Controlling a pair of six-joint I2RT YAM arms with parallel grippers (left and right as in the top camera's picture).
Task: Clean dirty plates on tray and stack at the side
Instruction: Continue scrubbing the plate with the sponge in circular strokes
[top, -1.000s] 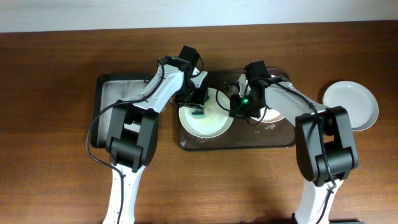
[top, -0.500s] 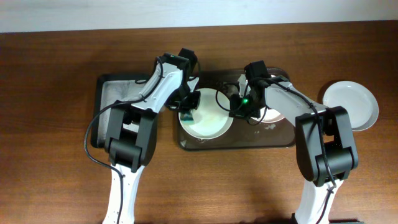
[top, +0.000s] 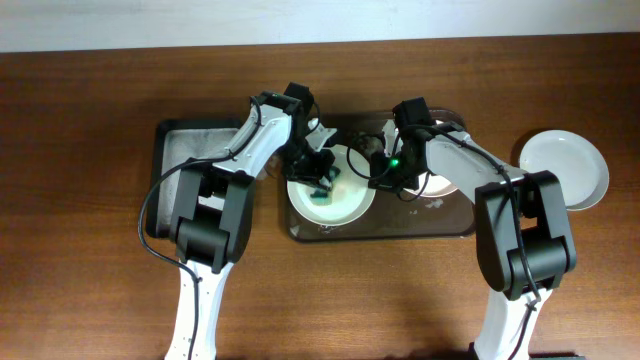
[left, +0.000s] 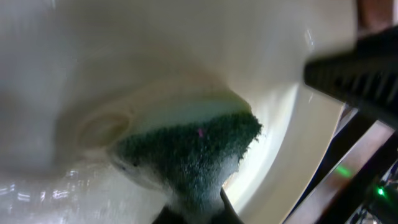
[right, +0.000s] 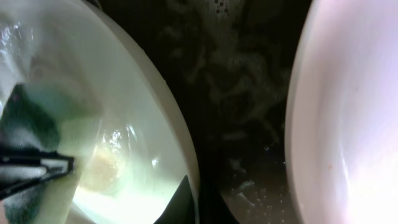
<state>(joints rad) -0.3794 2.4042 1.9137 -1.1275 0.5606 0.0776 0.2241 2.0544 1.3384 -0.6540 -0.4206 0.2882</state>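
Observation:
One white plate (top: 345, 200) lies at the left end of the dark brown tray (top: 380, 228). My left gripper (top: 320, 180) is shut on a green sponge (top: 322, 186) and presses it on this plate. The left wrist view shows the sudsy sponge (left: 193, 146) on the wet plate (left: 93, 56), with a brownish smear beside it. My right gripper (top: 378, 176) is shut on the plate's right rim (right: 180, 140), one finger on each side (right: 200, 202). A second plate (top: 445, 186) lies in the tray under the right arm and also shows in the right wrist view (right: 348, 124). A third plate (top: 566, 168) sits on the table at the right.
A narrow black tray (top: 185, 150) with foam stands left of the brown tray. The brown tray floor (right: 249, 93) is wet with suds between the two plates. The table's front half is bare wood (top: 340, 300).
My left gripper has carried the sponge from the plate's left rim back towards its middle. The right gripper has stayed on the rim.

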